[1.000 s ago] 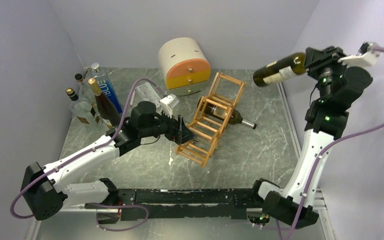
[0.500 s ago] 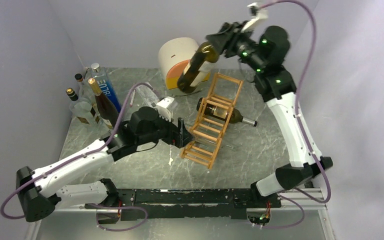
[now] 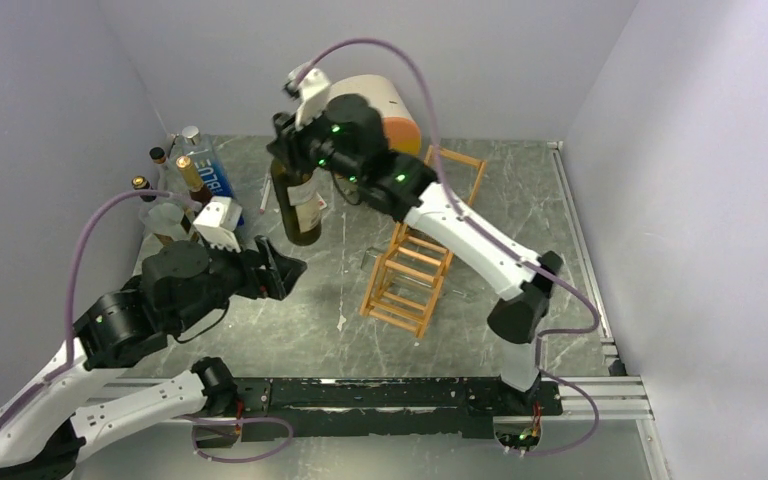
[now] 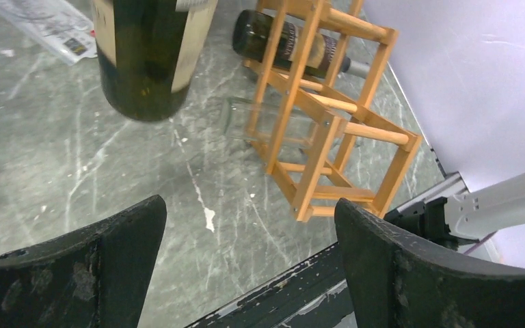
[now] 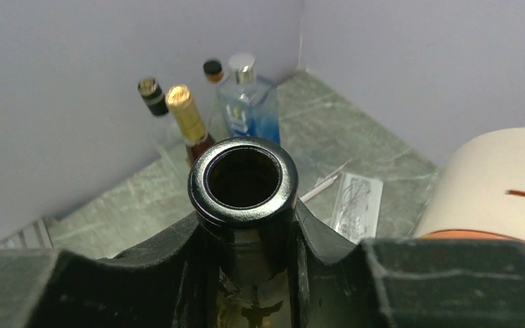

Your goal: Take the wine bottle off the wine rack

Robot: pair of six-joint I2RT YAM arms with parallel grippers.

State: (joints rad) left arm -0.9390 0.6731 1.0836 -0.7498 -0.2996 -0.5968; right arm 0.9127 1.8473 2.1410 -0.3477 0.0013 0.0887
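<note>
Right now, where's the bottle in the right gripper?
Top view: the wine bottle hangs upright by its neck from the right gripper, above the table, left of the wine rack and right of the group of bottles in the back-left corner.

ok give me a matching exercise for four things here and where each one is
1 wine bottle
2 wine rack
3 blue bottle
4 round drawer box

a far left corner, among other bottles
b at the back wall
c hanging upright, neck in the right jaws
d mid-table, a dark bottle lying in it

Pairs: 1-c, 2-d, 3-a, 4-b
</note>
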